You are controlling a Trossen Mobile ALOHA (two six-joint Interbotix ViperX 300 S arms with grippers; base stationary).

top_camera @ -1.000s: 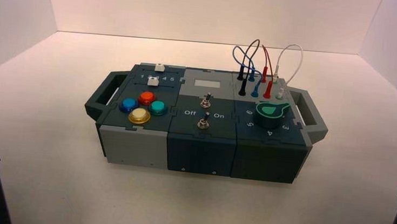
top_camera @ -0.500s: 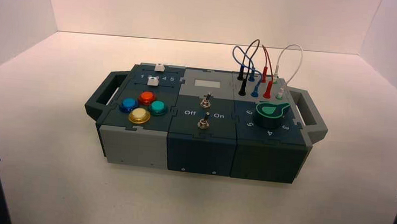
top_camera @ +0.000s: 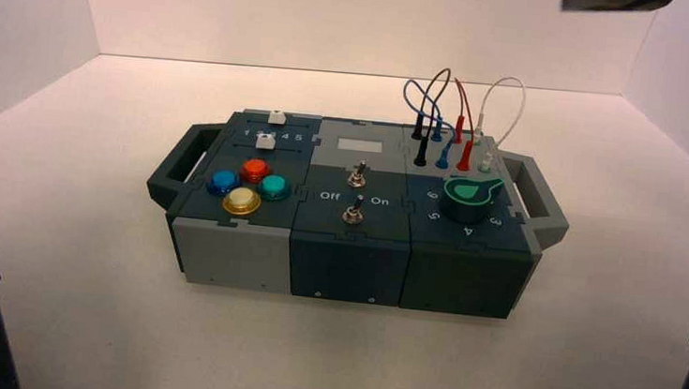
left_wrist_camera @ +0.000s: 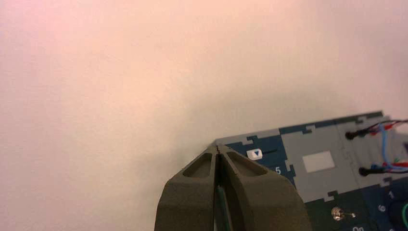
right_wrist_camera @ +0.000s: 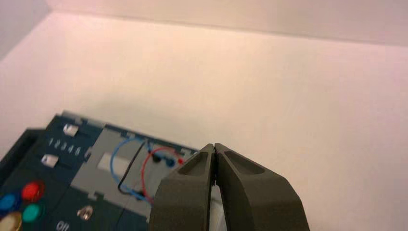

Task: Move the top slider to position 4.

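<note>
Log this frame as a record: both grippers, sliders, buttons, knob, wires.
left gripper: shut, over the table beyond the box's far left
right gripper: shut, beyond the box's far right
top slider: white, far-left panel, untouched
lower slider: white, nearer the buttons
buttons: red, blue, green, yellow
knob: green, right panel
wires: far right

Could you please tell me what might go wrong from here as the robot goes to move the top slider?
The left gripper hovers near the top slider with its fingertips shut, so it might nudge the small knob past 4 rather than stop there. The lower slider sits close in front, so a low approach could knock it. The right gripper, above the box's wire side, might snag the wires if it dropped.
</note>
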